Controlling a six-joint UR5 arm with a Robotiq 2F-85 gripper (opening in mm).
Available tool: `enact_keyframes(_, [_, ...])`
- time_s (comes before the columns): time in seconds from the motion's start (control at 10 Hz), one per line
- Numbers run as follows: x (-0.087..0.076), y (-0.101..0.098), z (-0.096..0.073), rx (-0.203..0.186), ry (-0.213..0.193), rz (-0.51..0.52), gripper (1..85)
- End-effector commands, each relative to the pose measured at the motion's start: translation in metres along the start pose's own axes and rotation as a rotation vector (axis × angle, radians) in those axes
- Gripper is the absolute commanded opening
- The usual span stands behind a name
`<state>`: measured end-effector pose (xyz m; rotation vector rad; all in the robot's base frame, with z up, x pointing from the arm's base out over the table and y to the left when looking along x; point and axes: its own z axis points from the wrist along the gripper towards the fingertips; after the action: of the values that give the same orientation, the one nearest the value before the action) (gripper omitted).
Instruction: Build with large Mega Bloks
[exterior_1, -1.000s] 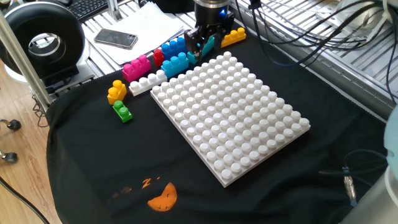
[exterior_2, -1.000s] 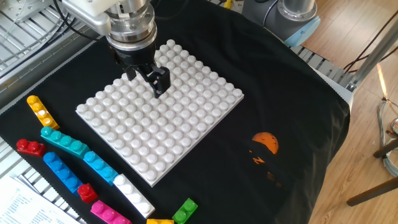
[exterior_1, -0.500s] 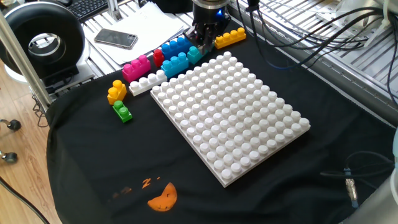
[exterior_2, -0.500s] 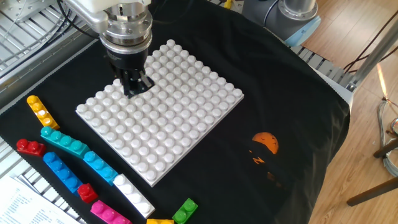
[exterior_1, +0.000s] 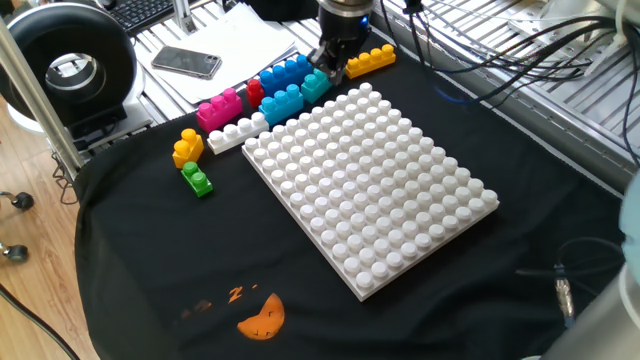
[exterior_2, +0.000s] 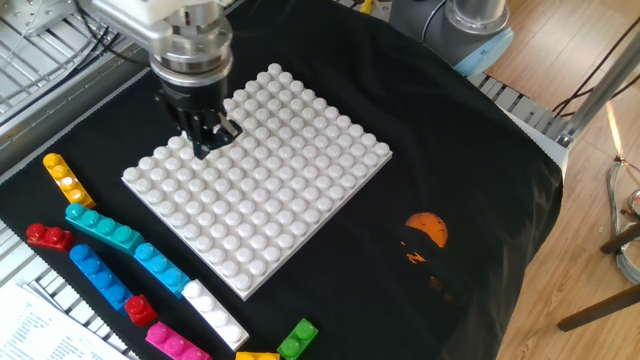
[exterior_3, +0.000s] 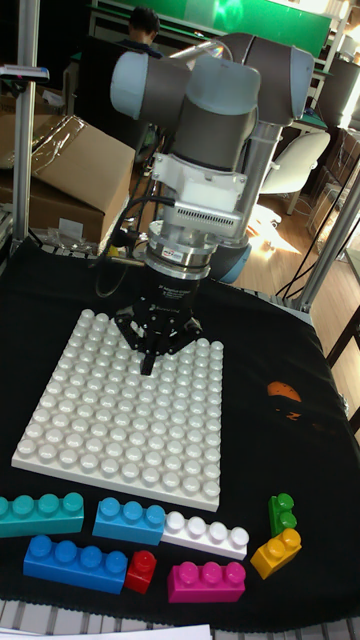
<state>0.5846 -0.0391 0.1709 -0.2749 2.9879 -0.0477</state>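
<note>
Mega Bloks (exterior_3: 130, 520) lined up beside white baseplate (exterior_2: 258, 180) on bench; end effector (exterior_2: 203, 143) above baseplate edge, fingers nearly together, w/ nothing held.

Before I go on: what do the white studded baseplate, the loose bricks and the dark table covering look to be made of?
White baseplate: moulded plastic by the look, with soft highlights on its rounded studs. Loose bricks, such as the blue brick and pink brick: also seemingly plastic, in saturated colours with a slight gloss. Dark covering: fabric, probably; it is matte, wrinkles and drapes over the table edge, and carries an orange print.
</note>
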Motion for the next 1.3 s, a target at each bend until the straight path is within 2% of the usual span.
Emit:
enact_keyframes(0.0, [-0.008,-0.025,0.009,0.008,-0.028,-0.127,3.3])
enact_keyframes(0.1, [-0.008,-0.029,0.010,0.022,-0.029,-0.132,3.3])
enact_keyframes(0.4, [-0.007,-0.023,0.010,0.002,-0.026,-0.077,3.3])
enact_keyframes(0.6, [-0.009,-0.018,0.010,-0.020,-0.034,0.015,4.0])
enact_keyframes(0.7, [-0.003,-0.014,0.010,-0.036,-0.008,0.110,4.0])
enact_keyframes(0.8, [-0.002,-0.015,0.010,-0.029,-0.003,0.186,2.7])
enact_keyframes(0.9, [-0.001,-0.022,0.010,-0.003,-0.001,0.187,2.7])
enact_keyframes(1.0, [0.004,-0.023,0.010,0.001,0.019,0.177,2.7])
enact_keyframes(1.1, [0.002,-0.016,0.011,-0.003,0.032,0.088,8.3])
enact_keyframes(1.2, [-0.007,-0.022,0.017,-0.018,0.030,-0.013,36.3])
